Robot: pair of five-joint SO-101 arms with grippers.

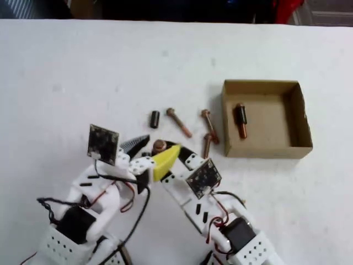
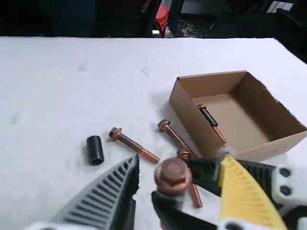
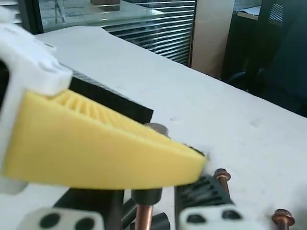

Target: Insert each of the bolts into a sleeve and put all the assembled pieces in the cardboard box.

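**A:** Why does the bolt (image 1: 159,146) stand head-up between the two arms?

**B:** The right gripper (image 1: 170,152) looks clamped on its shank, with the yellow finger (image 3: 110,153) across it; I'd guess that steadies it for sleeving. A dark collar (image 3: 146,195) seems to ring the shank already. The head is copper with a round flange

**A:** And the left gripper (image 2: 145,179)?

**B:** Spread, with the bolt's head between; it sits at the bolt's nine o'clock. The spare sleeve (image 1: 155,118) lies at twelve; loose bolts (image 1: 178,122) (image 1: 208,124) (image 1: 207,144) lie between one and three; the box (image 1: 270,150) sits at two, holding one finished piece (image 1: 241,120)
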